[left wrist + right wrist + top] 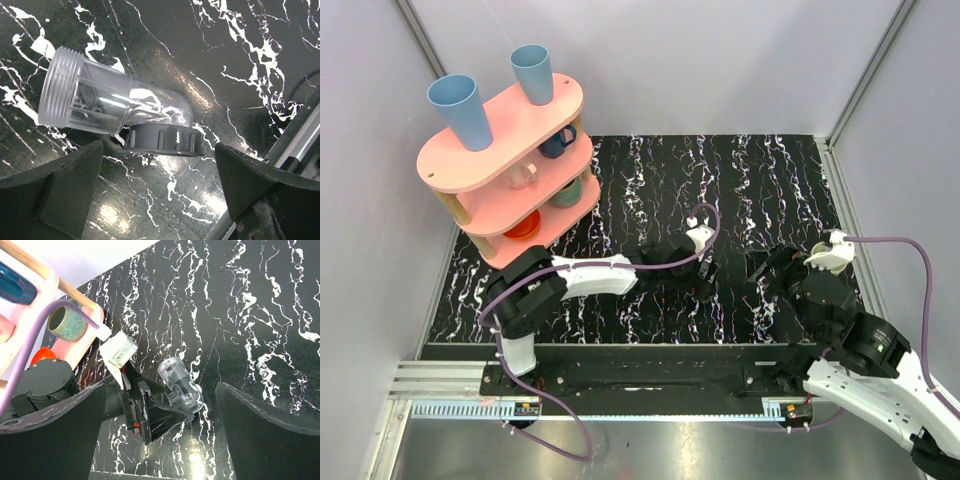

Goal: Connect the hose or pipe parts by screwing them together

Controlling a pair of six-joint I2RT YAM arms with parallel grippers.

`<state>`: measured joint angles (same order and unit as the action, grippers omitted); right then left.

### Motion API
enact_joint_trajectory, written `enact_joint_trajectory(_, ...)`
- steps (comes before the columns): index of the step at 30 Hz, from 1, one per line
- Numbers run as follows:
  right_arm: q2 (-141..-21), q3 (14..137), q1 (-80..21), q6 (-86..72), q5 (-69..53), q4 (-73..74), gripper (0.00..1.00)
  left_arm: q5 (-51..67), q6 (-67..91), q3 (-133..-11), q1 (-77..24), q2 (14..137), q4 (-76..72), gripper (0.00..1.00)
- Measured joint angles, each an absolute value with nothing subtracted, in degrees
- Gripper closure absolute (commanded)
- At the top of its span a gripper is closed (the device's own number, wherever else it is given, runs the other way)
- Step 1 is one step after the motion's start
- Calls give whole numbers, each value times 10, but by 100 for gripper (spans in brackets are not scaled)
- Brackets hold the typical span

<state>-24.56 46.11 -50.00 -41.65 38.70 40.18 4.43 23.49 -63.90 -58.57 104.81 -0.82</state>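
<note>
From my left wrist camera I see a clear elbow (125, 102) lying on its side on the black marbled surface (240, 40), its threaded mouth pointing up and left. A dark grey nut (164, 140) sits at its other end, touching it. I cannot tell whether the nut is threaded on or only resting against that end. The left claw (159, 160) is released, its fingers (60, 200) spread wide on either side of the nut and apart from both parts; only their tips are in frame. The right wrist camera shows the elbow too, just beside the left claw's dark wedge, which covers its lower end, so the nut is hard to pick out there. The right claw (161, 405) is also spread wide and grasps nothing, with both fingers cut off by the bottom edge. In the top view the left claw sits over the middle of the surface and hides both parts, so I cannot make them out from above. The right claw hangs near it, to the right. At far left stands a pink rack (500, 150) with cups (532, 72). The right wrist view cuts it off at the frame edge.
</note>
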Motion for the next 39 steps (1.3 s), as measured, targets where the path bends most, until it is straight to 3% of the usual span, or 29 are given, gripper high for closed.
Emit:
enact_joint_trajectory(18, -241, 456, -500, -409, 399, 404, 0, 86, 188, -619, -586, 1078, -85, 7)
enact_joint_trajectory(22, -244, 454, -500, -409, 399, 404, 0, 94, 186, -607, -586, 1078, -95, 13)
enact_joint_trajectory(27, -251, 449, -500, -406, 399, 401, 0, 106, 183, -593, -585, 1078, -109, 46)
enact_joint_trajectory(33, -253, 417, -500, -359, 377, 339, 1, 121, 183, -587, -585, 1071, -113, 72)
enact_joint_trajectory(34, -256, 412, -500, -347, 367, 321, 1, 124, 184, -587, -585, 1067, -109, 82)
enact_joint_trajectory(39, -286, 408, -500, -271, 328, 217, 1, 167, 200, -586, -577, 1021, -90, 100)
